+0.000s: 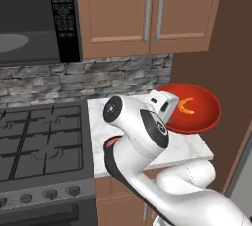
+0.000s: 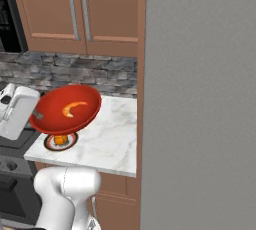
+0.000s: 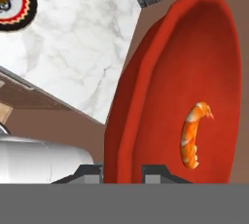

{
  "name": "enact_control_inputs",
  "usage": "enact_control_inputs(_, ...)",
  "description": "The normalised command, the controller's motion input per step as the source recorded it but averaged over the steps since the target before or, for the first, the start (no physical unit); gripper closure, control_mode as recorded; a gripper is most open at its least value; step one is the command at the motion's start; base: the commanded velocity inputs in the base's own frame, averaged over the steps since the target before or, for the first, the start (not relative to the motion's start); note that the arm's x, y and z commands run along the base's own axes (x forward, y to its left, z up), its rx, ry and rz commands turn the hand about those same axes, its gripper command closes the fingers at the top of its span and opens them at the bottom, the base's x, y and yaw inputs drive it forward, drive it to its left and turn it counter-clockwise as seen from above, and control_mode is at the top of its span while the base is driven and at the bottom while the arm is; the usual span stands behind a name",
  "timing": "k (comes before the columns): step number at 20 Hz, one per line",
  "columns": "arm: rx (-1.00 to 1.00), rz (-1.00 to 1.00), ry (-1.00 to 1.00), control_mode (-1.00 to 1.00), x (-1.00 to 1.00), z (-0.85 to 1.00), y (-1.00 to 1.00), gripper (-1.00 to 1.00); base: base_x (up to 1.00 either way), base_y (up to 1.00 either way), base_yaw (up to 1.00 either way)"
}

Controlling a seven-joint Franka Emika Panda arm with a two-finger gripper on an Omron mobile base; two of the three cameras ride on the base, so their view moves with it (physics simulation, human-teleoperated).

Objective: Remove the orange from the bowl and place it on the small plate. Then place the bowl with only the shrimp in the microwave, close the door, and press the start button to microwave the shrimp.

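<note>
My gripper (image 3: 124, 172) is shut on the near rim of the red bowl (image 3: 194, 67), holding it tilted in the air above the marble counter (image 2: 112, 139). The curved shrimp (image 3: 191, 135) lies alone inside the bowl (image 1: 199, 114). From the right base view, the orange (image 2: 61, 140) sits on the small plate (image 2: 51, 145) on the counter, just under the raised bowl (image 2: 67, 105). The hand (image 1: 165, 103) is at the bowl's left edge. Up at the left, the black microwave (image 1: 34, 18) shows its grey turntable (image 1: 10, 43) and keypad strip (image 1: 64, 14). Its door is out of view.
A gas stove (image 1: 39, 141) with front knobs lies left of the counter. Brown cabinets (image 1: 152, 9) hang above, over a stone backsplash (image 1: 128, 72). A tall brown panel (image 1: 221, 63) and a grey wall (image 2: 200, 99) close off the counter's right side.
</note>
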Motion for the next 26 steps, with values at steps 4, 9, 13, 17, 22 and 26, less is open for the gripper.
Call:
enact_control_inputs(4,0.00,0.00,0.03,-1.00,-0.03,-0.07,0.00,1.00,0.00,0.00,0.00)
enact_control_inputs(9,0.00,0.00,0.00,1.00,-0.09,-0.01,0.00,1.00,-0.76,0.37,0.01)
enact_control_inputs(13,0.00,0.00,0.00,1.00,0.00,0.00,0.00,1.00,-0.83,0.99,0.00)
enact_control_inputs(17,0.00,0.00,0.00,1.00,0.00,0.00,0.00,1.00,-0.24,1.00,0.00)
enact_control_inputs(22,0.00,0.00,0.00,1.00,0.00,0.00,0.00,1.00,0.18,1.00,0.00)
enact_control_inputs(26,0.00,0.00,0.00,1.00,0.00,0.00,0.00,1.00,0.57,0.07,-0.02)
